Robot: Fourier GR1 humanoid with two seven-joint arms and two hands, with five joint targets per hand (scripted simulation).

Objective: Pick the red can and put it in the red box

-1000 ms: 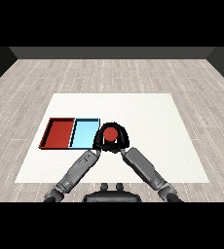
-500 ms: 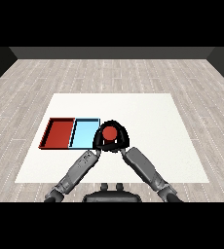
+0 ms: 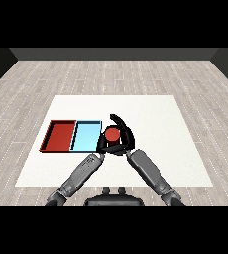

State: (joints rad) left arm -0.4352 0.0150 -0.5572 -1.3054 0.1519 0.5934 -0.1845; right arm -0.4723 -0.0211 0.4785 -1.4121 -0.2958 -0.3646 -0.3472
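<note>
The red can (image 3: 112, 134) stands upright just right of the light blue tray (image 3: 86, 136). My right hand (image 3: 126, 137) curls round the can from the right and the far side. My left hand (image 3: 101, 144) sits low against the can's left side, next to the blue tray's near right corner, and is partly hidden. The red tray (image 3: 59, 135) lies to the left of the blue one, sharing a wall with it, and nothing lies in it.
Both trays lie on the left half of the white table (image 3: 155, 119). My two forearms meet in a V below the can. Grey wood floor surrounds the table.
The can has hardly moved, but my right hand has begun to open round it.
</note>
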